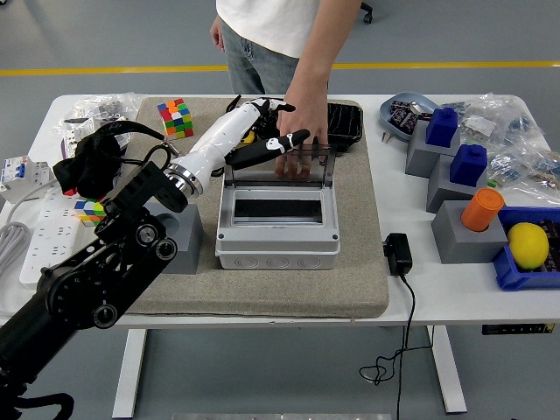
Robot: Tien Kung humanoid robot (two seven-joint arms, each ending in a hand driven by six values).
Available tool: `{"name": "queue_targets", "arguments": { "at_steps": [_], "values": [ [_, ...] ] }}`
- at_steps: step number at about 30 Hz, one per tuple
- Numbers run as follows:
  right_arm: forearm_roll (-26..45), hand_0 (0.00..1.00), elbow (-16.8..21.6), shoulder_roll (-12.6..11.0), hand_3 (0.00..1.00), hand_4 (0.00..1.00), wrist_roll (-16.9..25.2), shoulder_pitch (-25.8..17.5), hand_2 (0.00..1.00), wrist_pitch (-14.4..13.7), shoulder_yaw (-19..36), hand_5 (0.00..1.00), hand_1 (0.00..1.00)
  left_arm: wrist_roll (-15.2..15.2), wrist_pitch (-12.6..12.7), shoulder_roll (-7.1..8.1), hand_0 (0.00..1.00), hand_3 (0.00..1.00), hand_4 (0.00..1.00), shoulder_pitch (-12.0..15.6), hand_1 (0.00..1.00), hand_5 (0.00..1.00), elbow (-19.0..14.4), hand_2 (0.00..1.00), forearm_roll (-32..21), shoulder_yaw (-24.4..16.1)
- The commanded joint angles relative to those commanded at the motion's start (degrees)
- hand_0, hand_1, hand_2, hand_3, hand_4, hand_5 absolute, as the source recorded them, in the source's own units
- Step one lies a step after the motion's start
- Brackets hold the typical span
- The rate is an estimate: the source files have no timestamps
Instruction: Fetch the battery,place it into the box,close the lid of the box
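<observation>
The grey plastic box (278, 249) sits in the middle of the beige mat, its clear lid (261, 168) standing raised at the back edge. Inside it I see a dark rectangular opening (278, 210); no battery can be made out. My left hand (273, 129), white with black fingertips, hovers at the lid's top left corner with fingers spread and nothing in them. A person's hand (306, 129) reaches from the far side and rests on the lid's top edge, its fingers showing through the clear plastic. My right arm is out of sight.
A black tray (343, 121) lies behind the box, a Rubik's cube (176, 117) at the mat's far left, a grey block (184, 234) by the box. A black adapter (398, 254), grey stands, an orange cap (482, 208) and a lemon (528, 244) fill the right.
</observation>
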Motion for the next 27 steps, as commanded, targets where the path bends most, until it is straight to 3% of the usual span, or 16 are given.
{"name": "queue_targets", "arguments": {
  "at_steps": [7, 11, 13, 14, 20, 27],
  "values": [
    [0.30, 0.700, -0.11, -0.01, 0.724, 0.998, 0.01, -0.01, 0.667, -0.03, -0.40, 0.933, 0.645, 1.13, -1.90, 0.47, 0.998, 0.797, 0.998, 0.16, 0.998, 0.998, 1.48, 0.914, 14.95, 0.63],
    [0.17, 0.699, -0.08, -0.07, 0.724, 0.998, 0.08, 0.09, 0.668, 0.04, -0.35, 0.933, 0.644, 1.16, -2.15, 0.93, 0.998, 0.806, 0.998, 0.86, 0.998, 0.998, 0.91, 0.894, 14.92, 0.85],
    [0.15, 0.699, -0.06, -0.19, 0.724, 0.998, 0.17, 0.20, 0.668, 0.05, -0.31, 0.933, 0.644, 1.18, -2.10, 1.37, 0.998, 0.806, 0.998, 1.47, 0.998, 0.998, -0.38, 0.894, 14.74, 1.07],
    [0.19, 0.699, -0.06, -0.23, 0.724, 0.998, 0.19, 0.21, 0.667, 0.05, -0.35, 0.934, 0.643, 1.23, -2.14, 1.54, 0.998, 0.782, 0.998, 1.68, 0.986, 0.998, -0.96, 0.836, 14.67, 1.22],
    [0.63, 0.699, -0.27, -0.33, 0.724, 0.998, 0.08, -0.17, 0.667, -0.08, -0.98, 0.932, 0.644, 2.13, -3.00, 3.14, 0.998, 0.764, 0.998, 2.58, 0.955, 0.998, -4.85, 0.818, 13.82, 3.58],
    [0.22, 0.698, -0.19, -0.42, 0.723, 0.998, 0.13, -0.09, 0.668, -0.04, -0.23, 0.933, 0.644, 3.26, -4.36, 8.06, 0.998, 0.757, 0.998, 3.95, 0.948, 0.998, -9.45, 0.810, 11.56, 10.05]
  ]
}}
